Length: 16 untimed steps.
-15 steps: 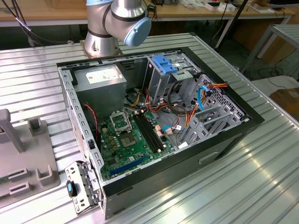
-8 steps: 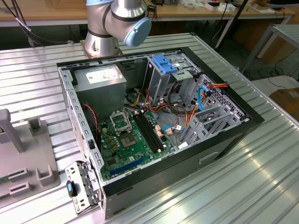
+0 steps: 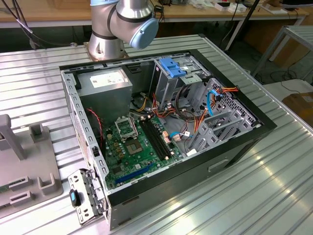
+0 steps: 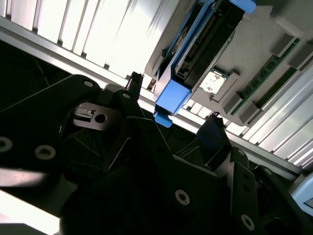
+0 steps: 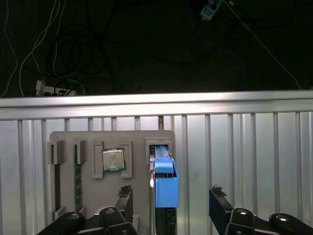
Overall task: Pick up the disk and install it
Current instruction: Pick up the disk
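The disk (image 5: 165,188) stands on edge in a slot of a grey holder tray (image 5: 98,142), its bright blue rail facing me. In the first wrist view my gripper (image 5: 171,198) is open, with one dark fingertip on each side of the disk and a gap to both. The disk sits closer to one fingertip (image 5: 125,195) than to the other. The second wrist view shows the disk (image 4: 198,44) from its side, with its blue end just beyond the gripper (image 4: 173,105). Nothing is held.
The holder tray also carries a processor chip (image 5: 113,159) and memory sticks (image 5: 77,176). In the exterior view the open computer case (image 3: 234,147) lies on the ribbed metal table, with a blue-topped drive cage (image 3: 171,68), power supply (image 3: 105,83) and motherboard (image 3: 132,142). The arm's base (image 3: 117,24) stands behind it.
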Motion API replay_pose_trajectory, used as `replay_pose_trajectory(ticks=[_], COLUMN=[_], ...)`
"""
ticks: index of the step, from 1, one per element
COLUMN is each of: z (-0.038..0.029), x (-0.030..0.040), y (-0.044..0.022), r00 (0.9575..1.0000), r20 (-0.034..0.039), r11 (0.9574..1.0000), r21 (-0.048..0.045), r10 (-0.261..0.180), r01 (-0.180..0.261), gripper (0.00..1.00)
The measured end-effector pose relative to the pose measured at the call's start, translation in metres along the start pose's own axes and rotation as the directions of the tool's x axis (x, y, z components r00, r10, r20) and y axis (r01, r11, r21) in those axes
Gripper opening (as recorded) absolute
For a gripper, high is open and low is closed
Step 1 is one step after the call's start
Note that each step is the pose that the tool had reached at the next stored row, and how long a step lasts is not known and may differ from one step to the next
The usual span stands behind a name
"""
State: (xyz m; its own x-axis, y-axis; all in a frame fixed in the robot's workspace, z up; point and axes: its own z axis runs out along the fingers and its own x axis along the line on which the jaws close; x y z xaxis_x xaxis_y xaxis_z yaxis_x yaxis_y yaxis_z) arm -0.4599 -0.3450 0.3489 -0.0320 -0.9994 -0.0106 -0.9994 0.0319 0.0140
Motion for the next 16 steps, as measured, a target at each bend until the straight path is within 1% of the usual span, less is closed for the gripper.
replay_pose_trajectory(ticks=[2,12,16], z=[0.0014,0.0028,0.0075], x=[0.0000,0.0000,0.0001], y=[0.0000,-0.0001,-0.0001], r00=[1.0000,1.0000,1.0000], r20=[0.0000,0.0001,0.0001], r11=[1.0000,1.0000,1.0000], r21=[0.0001,0.0001,0.0002], r10=[0.000,0.000,0.000], r01=[0.000,0.000,0.000], gripper=[0.72,0.72,0.72])
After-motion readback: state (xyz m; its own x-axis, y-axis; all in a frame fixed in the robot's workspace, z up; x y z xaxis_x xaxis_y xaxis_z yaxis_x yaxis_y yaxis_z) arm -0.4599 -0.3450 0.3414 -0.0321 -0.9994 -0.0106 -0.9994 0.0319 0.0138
